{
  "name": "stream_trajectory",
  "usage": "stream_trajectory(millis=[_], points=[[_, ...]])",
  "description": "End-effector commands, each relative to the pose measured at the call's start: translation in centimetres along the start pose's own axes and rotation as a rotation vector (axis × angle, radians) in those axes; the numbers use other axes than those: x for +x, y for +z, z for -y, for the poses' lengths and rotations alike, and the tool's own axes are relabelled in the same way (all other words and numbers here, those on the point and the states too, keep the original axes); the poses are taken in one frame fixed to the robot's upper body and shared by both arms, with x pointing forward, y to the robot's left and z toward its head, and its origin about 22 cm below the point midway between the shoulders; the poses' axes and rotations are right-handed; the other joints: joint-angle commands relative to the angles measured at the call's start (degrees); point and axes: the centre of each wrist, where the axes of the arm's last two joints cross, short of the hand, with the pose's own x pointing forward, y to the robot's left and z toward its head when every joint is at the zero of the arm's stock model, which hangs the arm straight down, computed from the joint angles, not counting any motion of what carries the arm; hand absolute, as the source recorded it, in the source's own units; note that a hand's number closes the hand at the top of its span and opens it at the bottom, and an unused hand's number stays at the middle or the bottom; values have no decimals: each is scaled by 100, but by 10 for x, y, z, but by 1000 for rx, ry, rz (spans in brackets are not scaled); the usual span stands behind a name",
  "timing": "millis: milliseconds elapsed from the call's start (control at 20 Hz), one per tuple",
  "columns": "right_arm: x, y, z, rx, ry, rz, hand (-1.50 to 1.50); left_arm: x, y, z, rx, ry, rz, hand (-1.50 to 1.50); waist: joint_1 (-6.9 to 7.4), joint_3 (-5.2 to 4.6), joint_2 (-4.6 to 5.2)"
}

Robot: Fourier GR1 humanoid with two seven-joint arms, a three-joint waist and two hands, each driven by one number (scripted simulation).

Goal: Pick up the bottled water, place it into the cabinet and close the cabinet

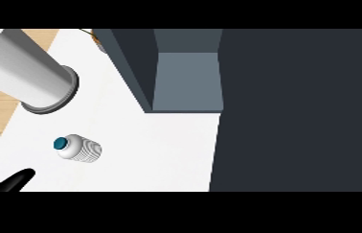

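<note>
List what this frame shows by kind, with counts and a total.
Bottled water, standing on the counter: 1
Cabinet, open: 1
Grey cylinder: 1
Black hand, only a tip showing at lower left: 1
Total: 4

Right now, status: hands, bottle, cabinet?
Left hand only a tip at lower left, fingers unreadable; right hand out of view. Bottle on counter, untouched. Cabinet open, nothing between it and bottle.
</note>
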Motion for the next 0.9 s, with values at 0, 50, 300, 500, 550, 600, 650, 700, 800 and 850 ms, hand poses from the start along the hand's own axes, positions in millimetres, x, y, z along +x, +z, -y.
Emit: stream_trajectory(millis=[0, 50, 300, 500, 550, 600, 650, 700, 800, 850], points=[[19, 2, -21, -12, -18, 2, -150, 36, 25, -6, 32, 25, 45, -150, 9, 0, 0], [13, 4, -7, -23, 4, 3, -150, 39, 30, -17, 27, 3, 42, -150, 36, 0, -1], [21, 7, -28, -2, -17, 11, -150, 41, 28, -9, 39, 19, 9, -150, -10, 5, -9], [31, 12, -21, -25, 2, 9, -150, 43, 34, -17, 34, -4, 9, -150, 46, 2, -31], [28, 9, -31, -16, -14, 9, -150, 34, 25, -13, 47, -13, 2, -150, 14, -3, -18], [30, 5, -25, -23, 3, -7, -150, 42, 26, -13, 49, -2, 19, -150, 34, 1, -10], [35, 5, -28, -31, -5, 24, -150, 35, 19, -12, 38, -36, 5, -150, 10, -2, -8], [19, 10, -27, -6, -8, 0, -150, 42, 28, -17, 46, -32, -24, -150, 4, 6, -17], [25, 6, -32, -24, -6, 7, -150, 31, 23, -12, 53, -33, -16, -150, -1, -1, -10], [27, 16, -32, -27, 1, 4, -150, 35, 21, -20, 41, -54, -30, -150, -7, -2, -29]])
